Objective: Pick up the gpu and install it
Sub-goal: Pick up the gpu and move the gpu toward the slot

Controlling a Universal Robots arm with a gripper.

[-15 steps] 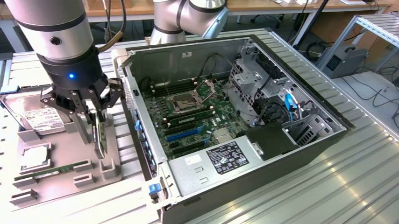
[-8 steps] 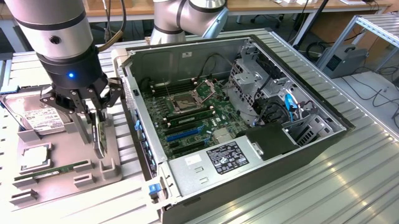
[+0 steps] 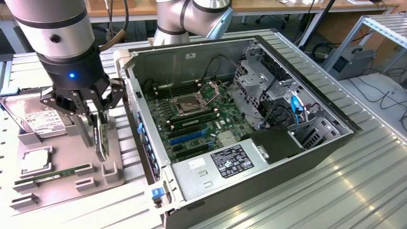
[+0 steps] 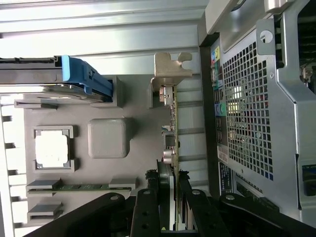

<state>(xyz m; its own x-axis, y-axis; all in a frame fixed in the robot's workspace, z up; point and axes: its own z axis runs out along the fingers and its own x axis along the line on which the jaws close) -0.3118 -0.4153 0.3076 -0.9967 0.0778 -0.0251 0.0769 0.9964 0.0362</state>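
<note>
— Beside the open computer case (image 3: pixel 190 55), seen from outside, what is the gripper (image 3: pixel 95 114) doing?
— It hangs over the gray tray (image 3: pixel 66 148). The gpu (image 3: pixel 100 140) hangs from the gripper above that tray, with a finger on each side.
— And from the wrist?
— The gpu (image 4: pixel 171 131) runs straight between the black fingers (image 4: pixel 184 182). Its shiny end bracket (image 4: pixel 170 69) is at the far end. The fingers look clamped on the card.
</note>
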